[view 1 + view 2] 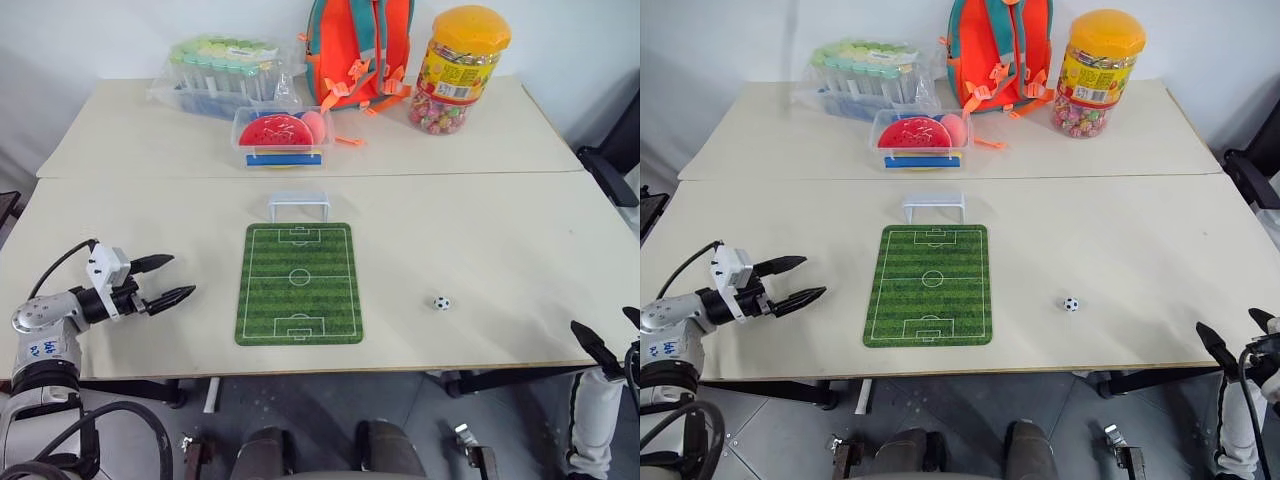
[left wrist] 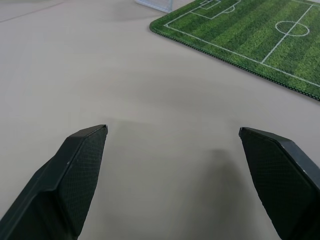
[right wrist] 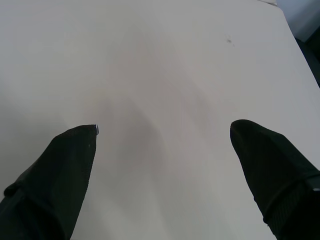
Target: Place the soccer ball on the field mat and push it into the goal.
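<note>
Left eye view: left gripper (image 1: 182, 279) hovers level beside the field mat (image 1: 299, 284), fingers spread, empty; right gripper (image 1: 606, 333) at the counter (image 1: 480, 230) edge, fingers released. One soccer ball (image 1: 441, 302) right of the mat, one goal (image 1: 298, 206) beyond.

Beige table (image 1: 500, 250) carries field mat (image 1: 299, 284), goal (image 1: 298, 206), soccer ball (image 1: 441, 302) — backpack (image 1: 360, 45), candy jar (image 1: 460, 70) behind.

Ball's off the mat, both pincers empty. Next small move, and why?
Probably bring the right pincer in over the soccer ball for a grasp. The ball lies on the bare table, to the right of the field mat and nearer that pincer, which is open and empty. The left pincer sits on the mat's far side.
</note>
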Robot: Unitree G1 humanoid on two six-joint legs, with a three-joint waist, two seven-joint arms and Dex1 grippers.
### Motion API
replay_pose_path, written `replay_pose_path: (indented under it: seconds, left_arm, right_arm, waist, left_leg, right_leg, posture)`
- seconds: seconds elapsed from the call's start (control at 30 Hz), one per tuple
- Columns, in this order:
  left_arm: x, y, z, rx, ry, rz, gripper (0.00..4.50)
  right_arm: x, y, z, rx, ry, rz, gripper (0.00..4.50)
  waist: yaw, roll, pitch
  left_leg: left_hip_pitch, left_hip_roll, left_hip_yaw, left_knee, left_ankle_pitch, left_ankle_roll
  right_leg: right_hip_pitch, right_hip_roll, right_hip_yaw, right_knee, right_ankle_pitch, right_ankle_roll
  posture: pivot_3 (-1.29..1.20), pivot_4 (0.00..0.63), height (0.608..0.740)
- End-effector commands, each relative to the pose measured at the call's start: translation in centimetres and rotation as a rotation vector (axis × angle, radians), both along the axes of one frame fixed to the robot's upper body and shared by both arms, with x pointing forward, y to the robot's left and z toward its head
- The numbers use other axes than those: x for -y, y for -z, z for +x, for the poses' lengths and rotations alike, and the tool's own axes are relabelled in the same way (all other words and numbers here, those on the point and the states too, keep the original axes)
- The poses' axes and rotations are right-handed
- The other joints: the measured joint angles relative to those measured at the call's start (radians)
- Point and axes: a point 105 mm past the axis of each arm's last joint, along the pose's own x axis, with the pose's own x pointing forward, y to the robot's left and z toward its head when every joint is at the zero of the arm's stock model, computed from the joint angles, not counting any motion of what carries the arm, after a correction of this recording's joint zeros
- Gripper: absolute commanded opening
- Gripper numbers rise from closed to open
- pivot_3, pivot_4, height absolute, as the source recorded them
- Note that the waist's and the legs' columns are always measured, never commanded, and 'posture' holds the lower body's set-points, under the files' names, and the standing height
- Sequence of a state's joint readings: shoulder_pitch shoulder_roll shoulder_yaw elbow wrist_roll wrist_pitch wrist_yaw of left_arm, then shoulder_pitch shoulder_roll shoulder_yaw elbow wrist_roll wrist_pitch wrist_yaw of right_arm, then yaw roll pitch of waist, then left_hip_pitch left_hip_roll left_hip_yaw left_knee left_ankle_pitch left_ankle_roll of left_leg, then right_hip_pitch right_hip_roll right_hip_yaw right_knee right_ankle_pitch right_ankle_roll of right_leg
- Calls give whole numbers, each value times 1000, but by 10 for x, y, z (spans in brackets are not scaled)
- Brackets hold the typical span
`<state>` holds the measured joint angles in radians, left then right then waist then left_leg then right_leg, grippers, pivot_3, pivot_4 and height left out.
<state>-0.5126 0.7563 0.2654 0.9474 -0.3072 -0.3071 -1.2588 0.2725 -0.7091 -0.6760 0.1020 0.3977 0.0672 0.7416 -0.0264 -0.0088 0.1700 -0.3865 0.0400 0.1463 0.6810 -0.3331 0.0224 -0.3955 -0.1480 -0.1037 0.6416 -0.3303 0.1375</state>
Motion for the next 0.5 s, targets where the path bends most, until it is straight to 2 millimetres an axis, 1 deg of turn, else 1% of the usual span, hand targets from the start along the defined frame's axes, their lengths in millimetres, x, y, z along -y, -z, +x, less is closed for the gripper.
replay_pose_path:
  seconds: [0.03,0.1,0.2,0.3,0.37,0.43,0.47,0.5]
  left_arm:
    - [1,-9,5,25,-3,-7,4500]
    - [-1,-10,8,14,-35,-24,4500]
    - [1,-14,9,20,-23,-33,4500]
    - [3,-21,12,25,-20,-57,4500]
    - [9,-25,14,19,4,-71,4500]
    - [12,-27,14,11,14,-80,4500]
    - [16,-30,14,10,34,-90,4500]
    - [21,-32,13,22,69,-78,4500]
  right_arm:
    - [-2,-12,0,47,2,-8,4460]
    - [-3,-14,0,52,4,-6,4460]
    - [-5,-19,0,63,5,-2,4460]
    - [-15,-27,2,62,-27,3,4460]
    - [-29,-41,8,70,-87,9,4460]
    - [-38,-48,11,69,-114,9,4460]
    - [-45,-51,14,47,-137,5,4460]
    - [-61,-53,17,14,-208,-3,4460]
  waist:
    - [0,0,0]
    - [0,0,0]
    - [0,0,0]
    - [1,0,0]
    - [1,0,0]
    - [1,0,0]
    - [1,0,0]
    - [1,0,0]
  left_leg:
    - [0,0,0,0,0,0]
    - [0,0,0,0,0,0]
    - [0,0,0,0,0,0]
    - [0,0,0,0,0,0]
    - [0,0,-1,0,0,0]
    - [0,0,-1,0,0,0]
    - [0,0,-1,0,0,0]
    - [0,0,-1,0,0,0]
  right_leg:
    - [0,0,0,0,0,0]
    - [0,0,0,0,0,0]
    - [0,0,0,0,0,0]
    - [0,0,0,0,0,0]
    - [0,0,0,0,0,0]
    - [0,0,0,0,0,0]
    - [0,0,0,0,0,0]
    - [0,0,0,1,0,0]
  posture:
    - [0,150,740]
    - [0,150,740]
    - [0,150,740]
    - [0,150,740]
    - [0,150,740]
    - [0,150,740]
    - [0,150,740]
    - [0,150,740]
